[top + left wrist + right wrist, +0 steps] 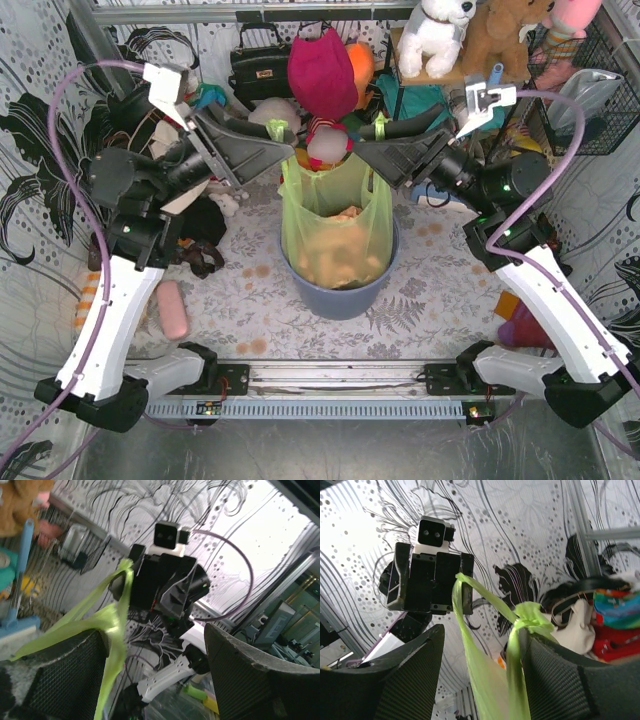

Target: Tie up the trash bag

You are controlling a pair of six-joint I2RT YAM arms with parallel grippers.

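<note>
The lime-green trash bag [335, 215] stands in a round blue-grey bin [340, 295] at mid table, with tan paper showing through. Its two handle strips are pulled upward. My left gripper [288, 148] is open at the bag's upper left; in the left wrist view [155, 630] a handle strip [112, 630] is draped over its left finger [65, 675]. My right gripper [362, 150] is open at the upper right; in the right wrist view [481, 629] a knotted handle [532, 617] is hooked over its right finger [570, 680], and a second strip [470, 630] hangs between the jaws.
Behind the bag are a red cloth [322, 70], a black handbag [258, 65] and plush toys [435, 30]. A pink object [172, 308] lies at the left, a wire basket [600, 100] is at the right, and a rail [330, 378] runs along the near edge.
</note>
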